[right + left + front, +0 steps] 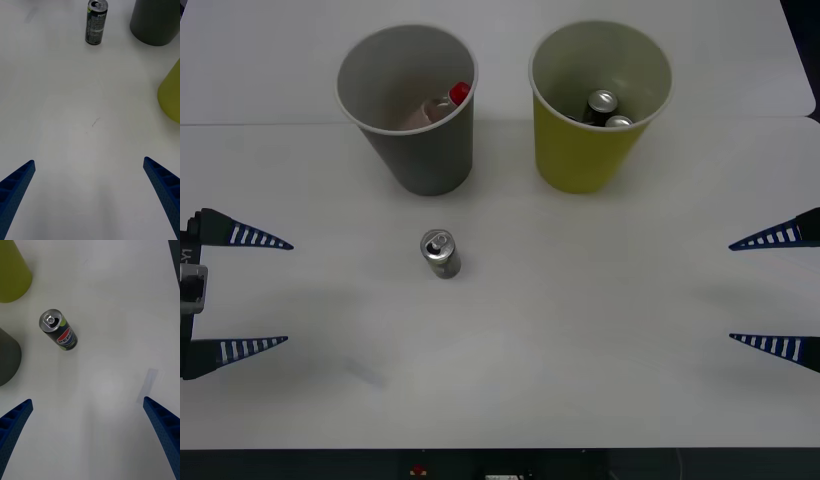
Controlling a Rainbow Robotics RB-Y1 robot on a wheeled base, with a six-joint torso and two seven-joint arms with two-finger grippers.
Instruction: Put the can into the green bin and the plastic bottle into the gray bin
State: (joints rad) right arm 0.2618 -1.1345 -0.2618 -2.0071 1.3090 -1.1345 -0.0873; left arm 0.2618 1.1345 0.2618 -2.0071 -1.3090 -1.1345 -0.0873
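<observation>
White table carries everything. 2 big cups at the far side: gray bin toward the robot's left, green bin toward its right, near each other but apart, both upright. Gray bin already has the plastic bottle inside, red cap up against the wall, so that half looks done. Green bin holds 2 cans, silver tops showing; I take at least 1 of those as deposited. 1 can stands upright on the table in front of the gray bin, well apart from both pincers; the wrist views show it as a dark Pepsi can with a silver pull-tab top, so it's unclear whether it's the task's own can or a leftover distractor. Left pincer sits at the robot's left edge, fingers spread wide, nothing in it. Right pincer mirrors it at the right edge, also released and empty. Judgement: bottle step complete, can step likely partly done; if the standing can counts, what's left is grabbing it, left arm being closer, and dropping it in the green bin.
</observation>
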